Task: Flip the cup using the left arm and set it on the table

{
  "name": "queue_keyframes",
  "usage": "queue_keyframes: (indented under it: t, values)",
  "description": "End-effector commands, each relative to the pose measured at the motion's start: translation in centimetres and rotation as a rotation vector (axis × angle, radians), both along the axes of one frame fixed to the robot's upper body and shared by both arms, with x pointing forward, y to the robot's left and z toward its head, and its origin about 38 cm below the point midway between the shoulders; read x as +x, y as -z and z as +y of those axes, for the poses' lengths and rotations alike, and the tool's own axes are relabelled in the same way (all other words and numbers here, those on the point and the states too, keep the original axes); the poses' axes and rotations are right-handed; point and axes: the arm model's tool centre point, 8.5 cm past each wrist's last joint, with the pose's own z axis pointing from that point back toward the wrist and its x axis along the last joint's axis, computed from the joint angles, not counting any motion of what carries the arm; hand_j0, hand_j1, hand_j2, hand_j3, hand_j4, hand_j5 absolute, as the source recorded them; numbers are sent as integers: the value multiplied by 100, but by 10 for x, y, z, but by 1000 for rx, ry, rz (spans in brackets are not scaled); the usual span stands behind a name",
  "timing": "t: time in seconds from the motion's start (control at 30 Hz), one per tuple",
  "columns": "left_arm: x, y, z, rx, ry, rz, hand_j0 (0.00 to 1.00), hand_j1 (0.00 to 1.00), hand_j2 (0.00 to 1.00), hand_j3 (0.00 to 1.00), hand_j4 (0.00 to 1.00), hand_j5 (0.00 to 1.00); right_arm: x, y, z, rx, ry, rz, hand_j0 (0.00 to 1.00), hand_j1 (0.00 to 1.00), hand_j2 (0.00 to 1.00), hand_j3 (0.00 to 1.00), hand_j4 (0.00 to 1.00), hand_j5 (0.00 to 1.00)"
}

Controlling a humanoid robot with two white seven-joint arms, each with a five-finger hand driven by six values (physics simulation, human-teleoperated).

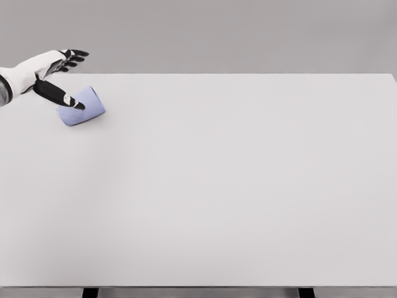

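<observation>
Cup (pixel 82 107): pale blue-lavender, far left of the worktop (pixel 236 186), close to its back edge. It sits tilted, not upright. Which end is the mouth cannot be told from this view, and nothing of its inside shows, so contents cannot be told.

Left hand (pixel 56 71): white with black fingers, arm comes in from the left picture edge at upper left. Hand is spread open. The thumb (pixel 62 95) points down and to the right, its tip touching or overlapping the cup's upper left side. The other fingers (pixel 74 57) stretch out to the right, above and well clear of the cup, past the worktop's back edge in the picture. No closed grasp on the cup; whether the thumb actually presses it cannot be told.

Right hand: not in view.

Edges and room: cup is near the worktop's back edge and near the left picture edge; the left edge of the worktop itself is out of frame. Wide bare surface to the right of the cup and toward the front. Right edge shows at far right, front edge along the bottom, with two dark legs (pixel 90 292) under it.

Surface: flat, plain light grey-white, matte. Background: plain grey wall behind.
</observation>
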Motion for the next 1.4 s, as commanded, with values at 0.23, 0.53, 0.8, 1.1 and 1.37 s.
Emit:
queue_keyframes:
  t: [0.23, 0.53, 0.8, 1.1, 1.37]
  values:
    - [29, 56, -16, 81, -81, 126, 100, 100, 100, 100, 100, 100, 0, 0, 0, 0, 0, 0, 100, 100, 100, 100, 100, 100]
    - [53, 59, -9, 152, -164, 130, 100, 100, 100, 100, 100, 100, 0, 0, 0, 0, 0, 0, 100, 100, 100, 100, 100, 100]
    - [62, 73, -9, 172, -199, 165, 98, 98, 98, 98, 98, 98, 0, 0, 0, 0, 0, 0, 100, 100, 100, 100, 100, 100]
    - [73, 88, -13, 197, -231, 212, 98, 98, 98, 98, 98, 98, 0, 0, 0, 0, 0, 0, 100, 100, 100, 100, 100, 100]
    - [78, 97, -14, 194, -245, 250, 98, 98, 98, 98, 98, 98, 0, 0, 0, 0, 0, 0, 100, 100, 100, 100, 100, 100]
